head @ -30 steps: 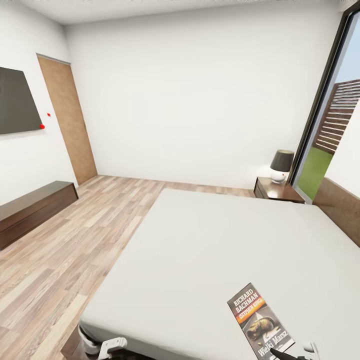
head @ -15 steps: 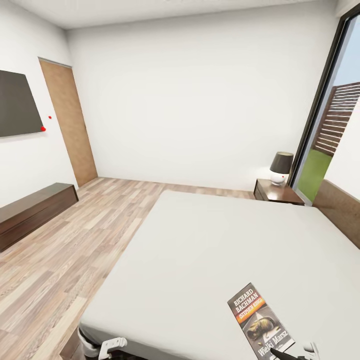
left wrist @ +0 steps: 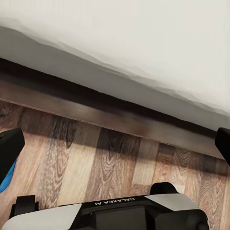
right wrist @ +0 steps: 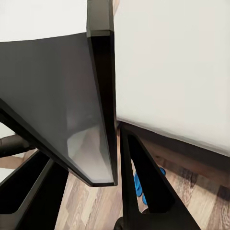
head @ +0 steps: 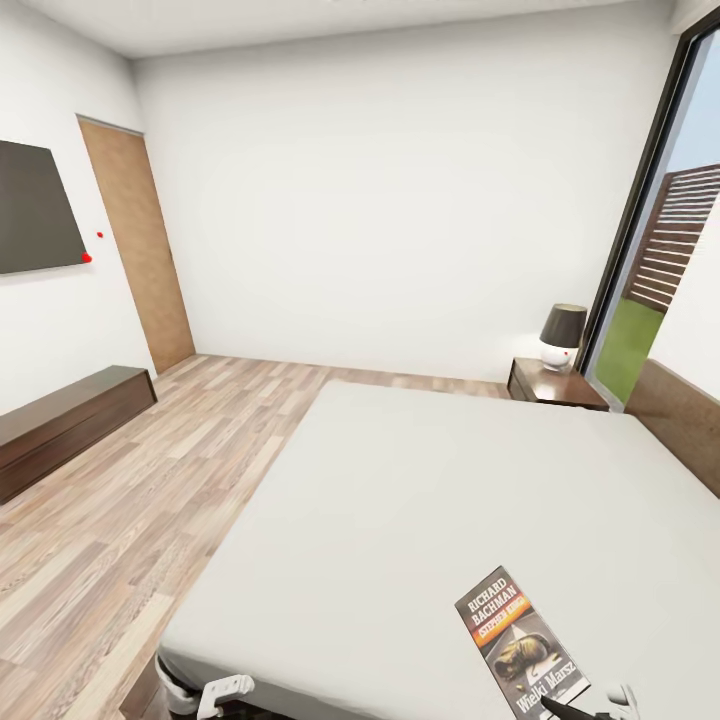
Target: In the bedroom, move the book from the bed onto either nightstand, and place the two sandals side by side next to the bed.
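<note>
At the near edge of the bed (head: 420, 500), the book (head: 520, 640) is held up in the right claw close to the near right corner, its "RICHARD BACHMAN" lettering facing up. Just beyond its near end, the right claw (head: 590, 708) peeks in; in the right wrist view the fingers (right wrist: 103, 96) grip a thin dark slab, the book seen edge-on, so this claw is clenched on the book. Below it, a blue sandal (right wrist: 141, 184) lies on the wood floor beside the bed frame.

The left claw (head: 225, 690) sits low at the near left corner of the bed. In the left wrist view its fingertips (left wrist: 9, 148) stand wide apart, released, over the floor (left wrist: 96, 158) along the dark bed frame, with a sliver of blue beside one finger.

Farther off, a nightstand (head: 553, 384) stands at the bed's far right corner, carrying a lamp (head: 562, 335). A low dresser (head: 60, 415) lines the left wall beneath a dark screen (head: 35, 205), with a wooden door (head: 140, 250) beyond.
</note>
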Controlling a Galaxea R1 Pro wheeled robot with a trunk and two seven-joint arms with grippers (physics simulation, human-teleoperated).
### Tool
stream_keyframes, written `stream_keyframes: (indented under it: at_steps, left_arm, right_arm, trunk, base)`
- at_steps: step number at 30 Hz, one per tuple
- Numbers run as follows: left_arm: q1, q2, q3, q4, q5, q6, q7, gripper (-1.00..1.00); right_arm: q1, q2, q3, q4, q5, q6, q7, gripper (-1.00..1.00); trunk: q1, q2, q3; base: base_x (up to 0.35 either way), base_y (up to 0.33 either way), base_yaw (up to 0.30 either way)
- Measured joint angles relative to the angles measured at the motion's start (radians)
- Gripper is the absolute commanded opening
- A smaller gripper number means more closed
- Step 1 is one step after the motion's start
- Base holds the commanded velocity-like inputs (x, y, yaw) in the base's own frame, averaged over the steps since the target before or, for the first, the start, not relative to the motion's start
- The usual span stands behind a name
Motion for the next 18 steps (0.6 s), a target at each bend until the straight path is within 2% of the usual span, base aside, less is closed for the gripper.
stream_keyframes:
  at_steps: [18]
  left_arm:
    - [0.000, 0.000, 0.000, 0.000, 0.000, 0.000, 0.000, 1.00]
  right_arm:
    - [0.000, 0.000, 0.000, 0.000, 0.000, 0.001, 0.002, -1.00]
  trunk:
    - [0.000, 0.000, 0.000]
  base:
    - [0.000, 0.000, 0.000]
